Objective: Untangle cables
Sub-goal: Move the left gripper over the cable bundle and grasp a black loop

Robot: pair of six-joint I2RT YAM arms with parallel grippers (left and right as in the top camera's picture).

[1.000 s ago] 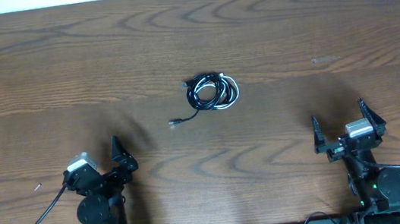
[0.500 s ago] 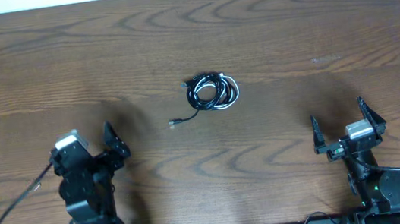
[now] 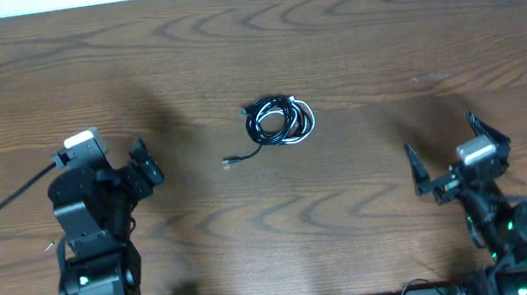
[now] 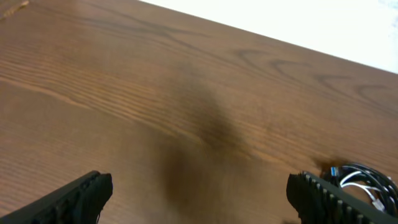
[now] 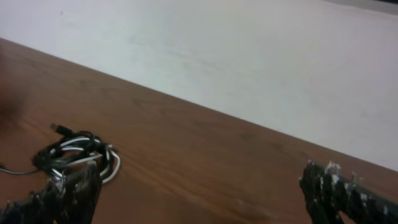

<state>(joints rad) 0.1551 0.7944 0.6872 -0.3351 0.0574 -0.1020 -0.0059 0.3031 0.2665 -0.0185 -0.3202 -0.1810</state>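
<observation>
Cables (image 3: 280, 121) lie in one tangled black-and-white bundle near the middle of the table (image 3: 430, 26), with bare wood on every side and the edges well off. The left gripper (image 3: 141, 160) and right gripper (image 3: 442, 141) are both spread wide and hold nothing. They flank the bundle from the robot's side, well apart from it.

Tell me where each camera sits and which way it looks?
Overhead: fixed above the table, looking straight down; shows the open left end effector, the open right end effector, and the tangled cables farther out between them.
Left wrist: rides the left wrist, looking low across the wood between its left fingers; cables at bottom right.
Right wrist: rides the right wrist, looking forward between its right fingers; cables at bottom left.
Shared: all three see the cables.
</observation>
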